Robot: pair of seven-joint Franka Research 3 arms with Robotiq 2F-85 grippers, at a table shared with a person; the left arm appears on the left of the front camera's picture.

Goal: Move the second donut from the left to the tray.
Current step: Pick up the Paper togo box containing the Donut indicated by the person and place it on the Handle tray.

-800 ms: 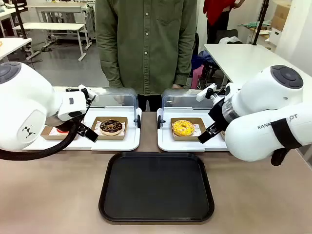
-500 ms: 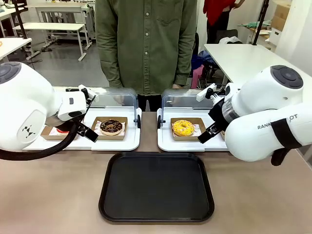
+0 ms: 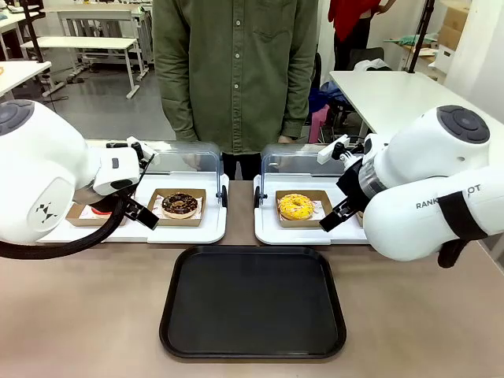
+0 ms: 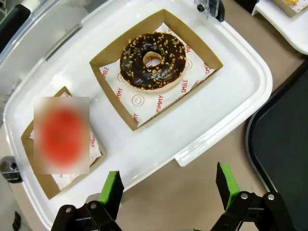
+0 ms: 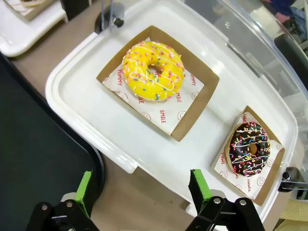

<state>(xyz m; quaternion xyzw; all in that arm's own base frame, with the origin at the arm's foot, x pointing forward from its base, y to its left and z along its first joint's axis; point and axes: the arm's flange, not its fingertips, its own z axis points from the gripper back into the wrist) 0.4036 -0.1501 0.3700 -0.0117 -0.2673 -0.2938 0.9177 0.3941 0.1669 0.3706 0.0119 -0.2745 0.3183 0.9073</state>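
Chocolate-glazed, the second donut from the left point(image 4: 137, 70) sits ungrasped in its holder point(image 4: 114, 95), the tray point(image 3: 252, 303) lies bare, and the left hand point(image 4: 168, 180) hovers wide open, empty, so everything remains.

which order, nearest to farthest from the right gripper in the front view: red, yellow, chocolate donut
1. yellow donut, beside the right gripper
2. chocolate donut, left of the middle
3. red donut, far left end

At the left of the left wrist view the red donut point(image 4: 61, 134) is a blur, and in the front view the left arm point(image 3: 47, 181) covers most of it. The black tray point(image 4: 284, 139) is cut off at the lower right edge of the left wrist view.
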